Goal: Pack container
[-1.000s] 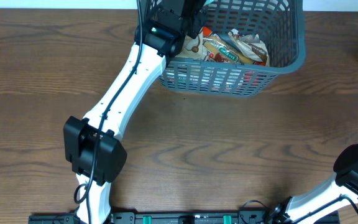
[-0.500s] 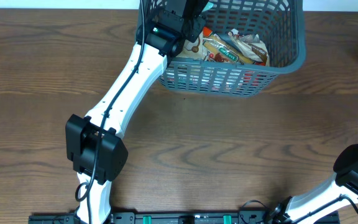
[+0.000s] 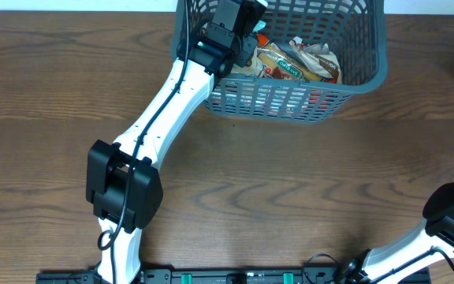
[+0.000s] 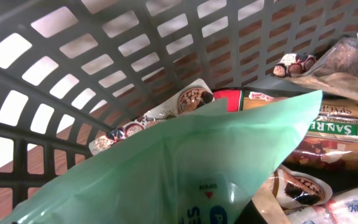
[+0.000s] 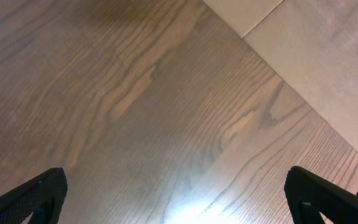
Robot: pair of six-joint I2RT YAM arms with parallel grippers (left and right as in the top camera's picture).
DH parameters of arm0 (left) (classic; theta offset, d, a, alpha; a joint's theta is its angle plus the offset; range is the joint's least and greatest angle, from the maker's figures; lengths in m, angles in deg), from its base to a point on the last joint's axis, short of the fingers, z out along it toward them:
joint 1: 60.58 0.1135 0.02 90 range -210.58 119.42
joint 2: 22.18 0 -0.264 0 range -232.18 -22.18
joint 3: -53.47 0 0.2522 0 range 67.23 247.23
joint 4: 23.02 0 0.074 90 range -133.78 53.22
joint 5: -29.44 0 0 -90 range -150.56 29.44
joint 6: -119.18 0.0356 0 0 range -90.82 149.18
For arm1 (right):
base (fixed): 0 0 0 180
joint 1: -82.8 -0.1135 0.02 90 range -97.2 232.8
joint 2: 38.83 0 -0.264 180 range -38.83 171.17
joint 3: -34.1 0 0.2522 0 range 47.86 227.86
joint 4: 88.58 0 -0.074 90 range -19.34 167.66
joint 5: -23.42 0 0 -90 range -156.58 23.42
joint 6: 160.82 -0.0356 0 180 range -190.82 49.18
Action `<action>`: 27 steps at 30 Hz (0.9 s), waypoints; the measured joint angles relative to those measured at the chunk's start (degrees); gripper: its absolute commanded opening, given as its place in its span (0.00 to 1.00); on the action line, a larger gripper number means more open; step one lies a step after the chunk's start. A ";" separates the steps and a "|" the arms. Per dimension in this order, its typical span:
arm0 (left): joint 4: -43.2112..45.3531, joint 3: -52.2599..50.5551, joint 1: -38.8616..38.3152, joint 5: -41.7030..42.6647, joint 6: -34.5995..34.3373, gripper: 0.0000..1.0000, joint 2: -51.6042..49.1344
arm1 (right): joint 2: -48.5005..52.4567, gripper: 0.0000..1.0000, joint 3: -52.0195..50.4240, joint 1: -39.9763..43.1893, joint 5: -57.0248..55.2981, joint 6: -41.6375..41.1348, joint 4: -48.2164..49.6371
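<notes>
The container [image 3: 362, 80], a dark grey-blue slotted basket, stands at the far middle of the table. My left gripper [image 3: 251, 14] reaches over the basket's near left corner and down inside it. It is shut on a pale green snack packet [image 4: 185, 162], which fills the lower part of the left wrist view and hides the fingers. The packet hangs close to the lattice wall [image 4: 104, 56], above several snack packets [image 3: 294, 61] lying on the floor. My right gripper [image 5: 179, 205] stands open over bare wood, holding nothing.
Brown and red snack packets [image 4: 344, 134] lie under and to the right of the green one. The right arm's base [image 3: 453, 211] sits at the near right corner. In the right wrist view the table edge [image 5: 272, 50] runs diagonally, with tan floor beyond.
The left arm has moved lower into the basket with the green packet. The right arm has not moved.
</notes>
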 measured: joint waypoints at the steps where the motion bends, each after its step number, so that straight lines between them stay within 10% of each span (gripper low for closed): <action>1: -0.07 -0.07 0.00 0.00 -0.02 0.12 0.00 | -0.02 0.99 0.00 0.00 -0.02 -0.02 0.02; 4: -0.33 -0.07 0.00 -0.02 -0.13 0.56 -0.02 | -0.02 0.99 0.00 0.00 -0.02 0.00 0.02; 11: -0.02 -0.07 0.00 0.00 -0.15 0.84 0.00 | 0.00 0.99 0.00 0.00 0.00 0.00 0.00; 27: -1.66 3.76 0.00 -1.73 1.18 0.90 0.22 | 0.00 0.99 0.00 0.00 -0.02 0.00 0.00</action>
